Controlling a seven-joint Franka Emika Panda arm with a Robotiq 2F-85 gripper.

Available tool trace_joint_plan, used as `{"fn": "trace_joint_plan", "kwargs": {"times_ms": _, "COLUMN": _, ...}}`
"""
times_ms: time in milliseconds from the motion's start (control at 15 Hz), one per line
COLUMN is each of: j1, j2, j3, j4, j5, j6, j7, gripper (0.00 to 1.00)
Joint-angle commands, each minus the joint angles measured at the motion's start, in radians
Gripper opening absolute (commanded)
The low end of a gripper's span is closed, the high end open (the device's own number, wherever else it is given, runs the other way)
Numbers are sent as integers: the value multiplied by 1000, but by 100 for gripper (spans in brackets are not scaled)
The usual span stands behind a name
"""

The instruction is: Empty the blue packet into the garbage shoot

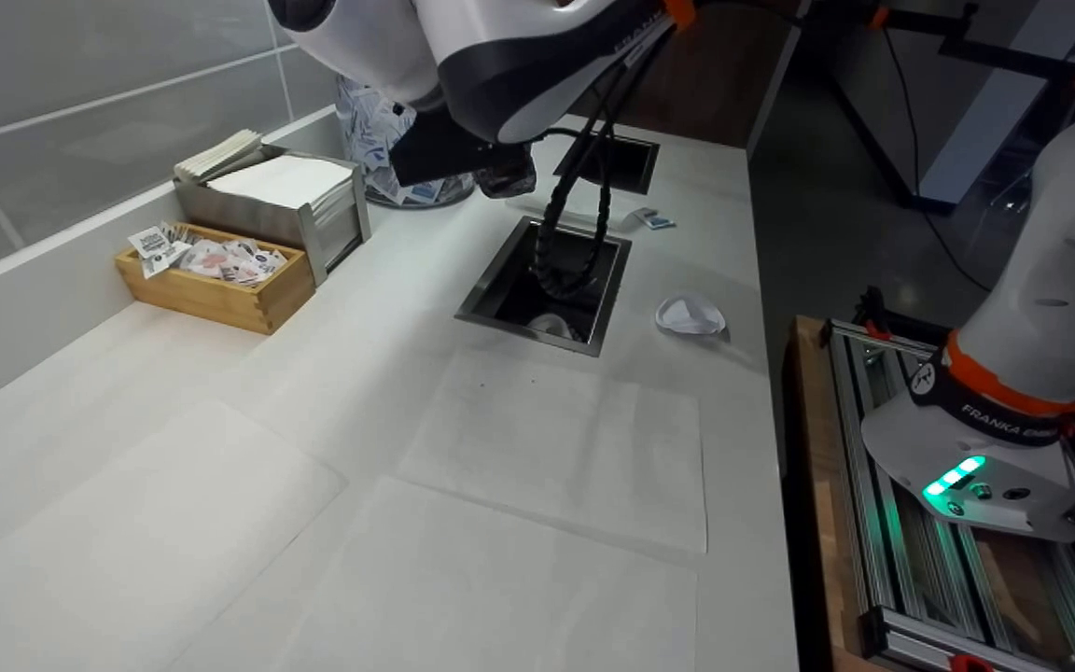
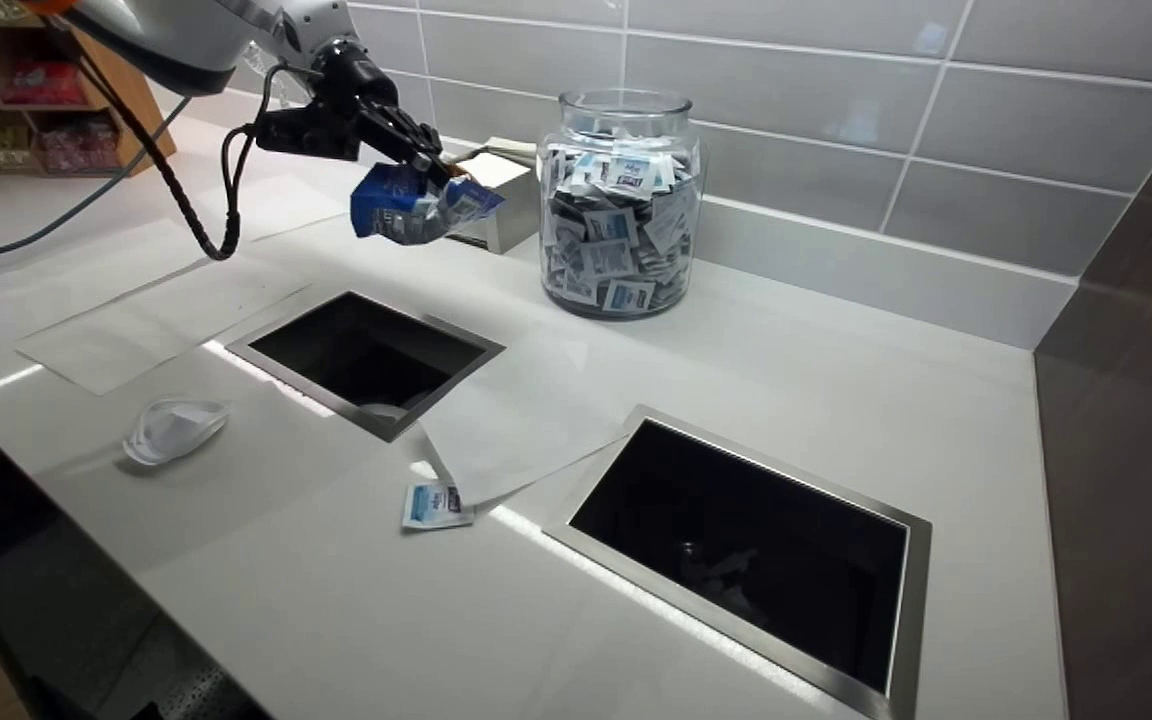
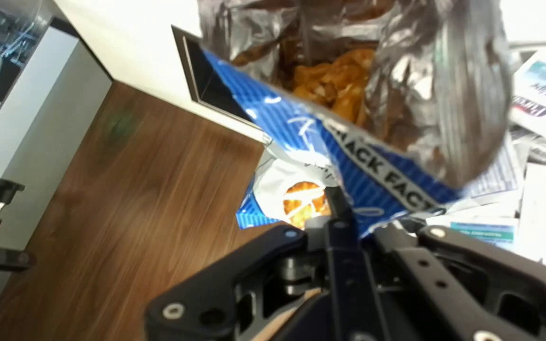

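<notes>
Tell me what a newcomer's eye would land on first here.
Likely the blue packet, gaping open and pinched in the gripper above the white counter, orange-brown snack pieces inside. Then the big glass jar of sachets before the tiled wall, and two steel-framed holes in the counter.

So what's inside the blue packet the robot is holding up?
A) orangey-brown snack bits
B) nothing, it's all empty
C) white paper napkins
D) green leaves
A, because the wrist view looks into the open mouth of the blue packet, where orangey-brown snack bits show against the silvery inside.
</notes>
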Motion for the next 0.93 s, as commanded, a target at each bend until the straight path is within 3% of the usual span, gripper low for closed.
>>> {"fn": "trace_joint_plan", "kwargs": {"times_ms": 0, "j1": -29, "j2": -50, "j3": -12, "j4": -38, "j5": 157, "j6": 141, "j7": -56, "gripper": 0}}
{"fn": "trace_joint_plan", "kwargs": {"times_ms": 267, "j1": -48, "j2": -36, "j3": -51, "j4": -21, "j5": 290, "j6": 297, "j7": -121, "gripper": 0}}
{"fn": "trace_joint_plan", "kwargs": {"times_ms": 867, "j1": -49, "j2": 2, "j3": -138, "j4": 2, "j5": 520, "j6": 401, "j7": -279, "gripper": 0}}
